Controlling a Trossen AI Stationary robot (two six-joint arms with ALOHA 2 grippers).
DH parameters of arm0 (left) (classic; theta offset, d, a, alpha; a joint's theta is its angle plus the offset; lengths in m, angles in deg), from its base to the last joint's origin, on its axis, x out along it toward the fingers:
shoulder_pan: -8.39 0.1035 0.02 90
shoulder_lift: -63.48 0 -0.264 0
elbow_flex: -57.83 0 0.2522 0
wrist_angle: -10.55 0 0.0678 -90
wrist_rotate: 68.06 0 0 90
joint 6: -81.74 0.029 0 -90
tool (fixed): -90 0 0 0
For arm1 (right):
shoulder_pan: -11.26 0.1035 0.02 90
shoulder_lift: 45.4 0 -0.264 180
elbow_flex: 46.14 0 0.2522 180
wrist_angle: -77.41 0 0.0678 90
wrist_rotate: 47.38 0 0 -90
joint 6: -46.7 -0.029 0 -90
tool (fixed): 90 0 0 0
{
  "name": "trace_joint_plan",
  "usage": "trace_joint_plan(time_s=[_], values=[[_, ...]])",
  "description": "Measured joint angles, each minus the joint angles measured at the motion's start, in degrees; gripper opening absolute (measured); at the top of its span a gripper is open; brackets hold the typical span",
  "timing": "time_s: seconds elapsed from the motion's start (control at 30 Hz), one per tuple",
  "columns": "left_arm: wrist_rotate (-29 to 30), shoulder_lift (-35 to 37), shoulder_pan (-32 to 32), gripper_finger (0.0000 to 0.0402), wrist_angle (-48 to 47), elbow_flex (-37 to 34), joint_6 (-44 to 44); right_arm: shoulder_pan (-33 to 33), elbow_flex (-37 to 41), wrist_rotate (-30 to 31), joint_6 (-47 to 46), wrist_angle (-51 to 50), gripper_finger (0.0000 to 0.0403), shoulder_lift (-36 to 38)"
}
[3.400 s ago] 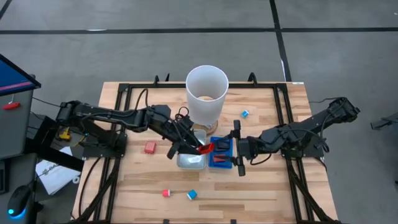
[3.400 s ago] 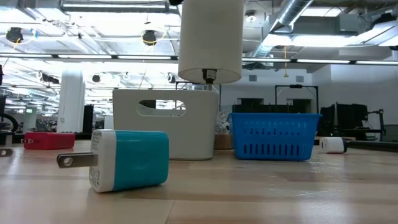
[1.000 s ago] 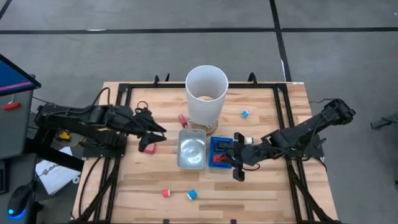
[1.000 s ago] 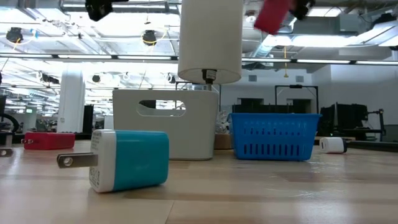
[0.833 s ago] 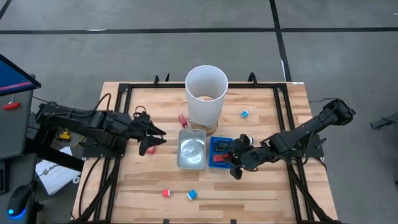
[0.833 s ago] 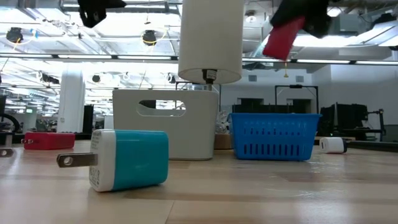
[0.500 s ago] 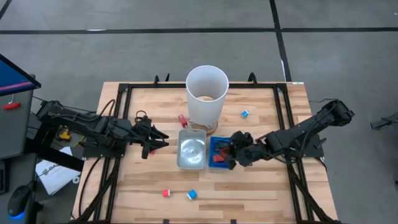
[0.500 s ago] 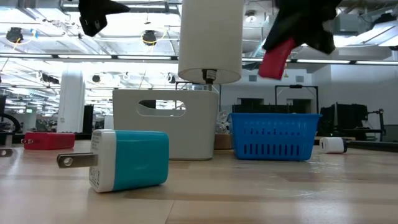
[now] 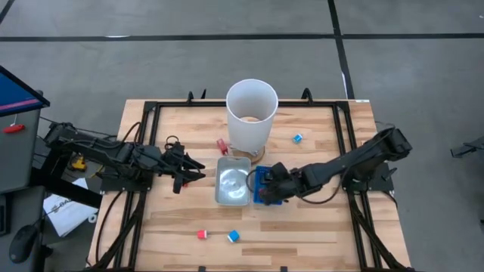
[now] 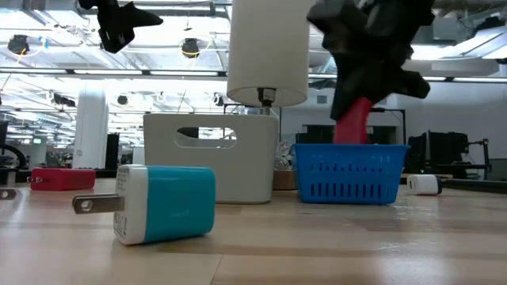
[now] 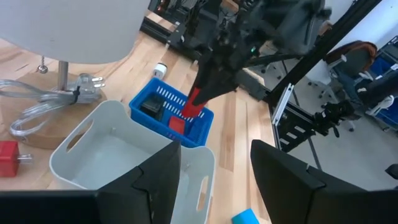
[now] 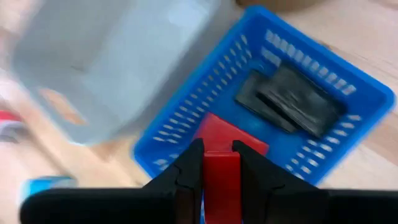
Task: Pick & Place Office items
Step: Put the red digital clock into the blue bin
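One red block (image 12: pixel 222 167) is riding in your right gripper (image 12: pixel 219 163), clamped, now lowering into the blue tray (image 9: pixel 259 178); left gripper (image 9: pixel 190 171), half-open and empty, is holding still.

Colour record, table contents.
Blue slatted basket (image 9: pixel 266 187) holds a red block (image 12: pixel 231 135) and black piece (image 12: pixel 291 98); white bin (image 9: pixel 251 115); teal-white charger (image 10: pixel 165 203).
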Motion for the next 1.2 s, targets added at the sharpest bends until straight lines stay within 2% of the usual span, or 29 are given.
trace_joint_plan(time_s=[0.43, 0.77, 0.9, 1.2], values=[[0.0, 0.0, 0.0, 0.0191, 0.0, 0.0, 0.9, -1.3, -12.4, -1.3, -1.0, -18.2, 0.0059, -10.3], [0.9, 0.0, 0.0, 0.0191, 0.0, 0.0, 1.3, -1.9, -13.4, -1.2, -2.0, -19.0, 0.0067, -11.6], [0.8, 0.0, 0.0, 0.0191, 0.0, 0.0, 1.3, -2.1, -13.4, -0.8, -1.0, -17.3, 0.0109, -11.1], [0.9, 0.0, 0.0, 0.0191, -0.2, 0.0, 1.4, -2.1, -13.4, 0.3, -1.4, -16.6, 0.0244, -10.9]])
